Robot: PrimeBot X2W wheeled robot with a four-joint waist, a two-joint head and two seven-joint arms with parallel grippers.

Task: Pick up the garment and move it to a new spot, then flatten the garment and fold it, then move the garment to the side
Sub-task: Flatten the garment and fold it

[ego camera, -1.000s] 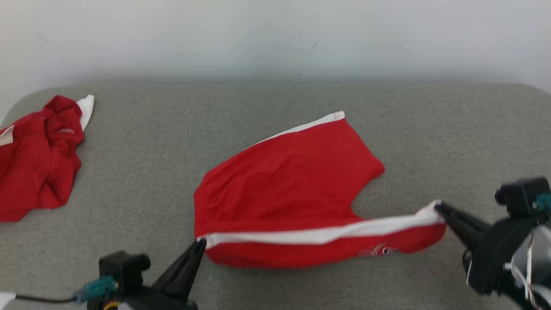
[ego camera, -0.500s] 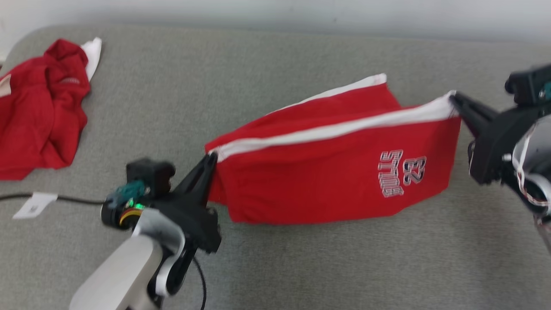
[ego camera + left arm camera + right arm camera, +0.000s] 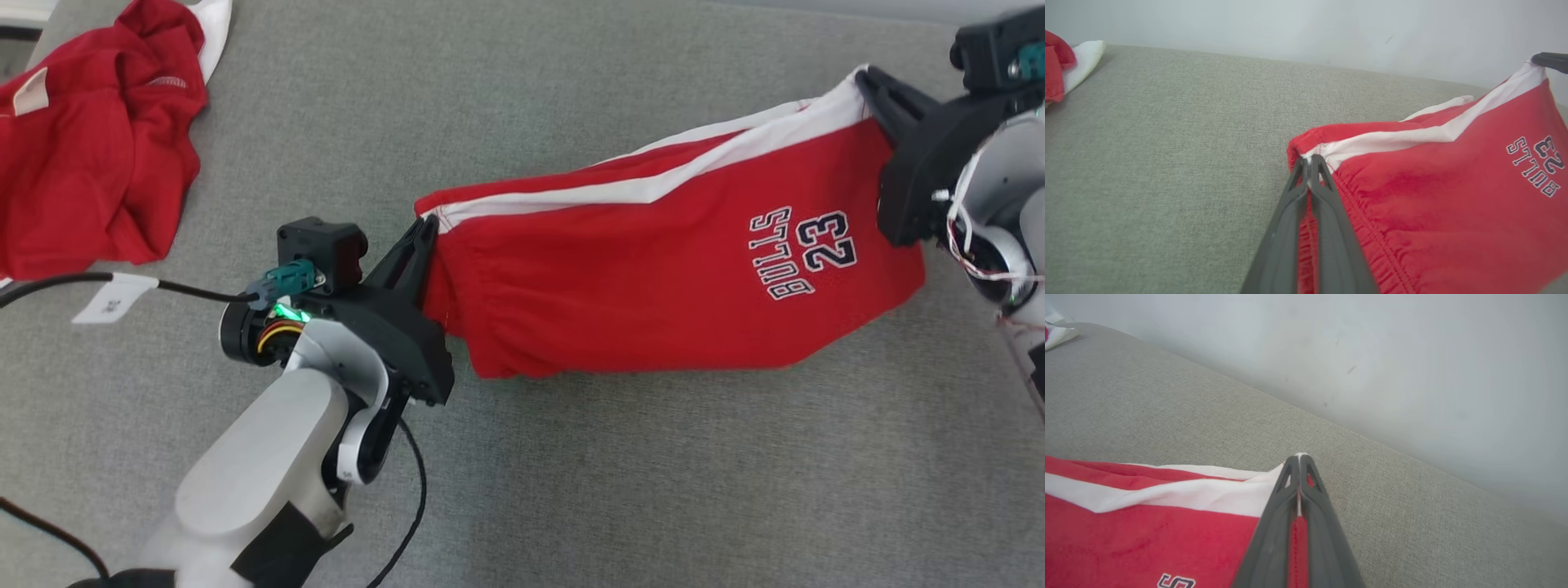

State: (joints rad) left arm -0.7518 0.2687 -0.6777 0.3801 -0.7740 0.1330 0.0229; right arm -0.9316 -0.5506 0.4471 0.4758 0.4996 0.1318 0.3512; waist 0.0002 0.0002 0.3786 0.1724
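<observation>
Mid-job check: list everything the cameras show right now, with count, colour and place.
red shorts: one, red with a white side stripe and dark printed lettering, strung between the two grippers over the middle of the surface
crumpled garment: one, red with white parts, far left of the surface
padded surface: one, grey fabric, beneath both garments
wall: one, pale, behind the surface
cable: one, black with a white tag, lying to the left and running to the left wrist
left gripper: one, black fingers shut on the shorts' waistband end
right gripper: one, black fingers shut on the white-trimmed corner at the other end
</observation>
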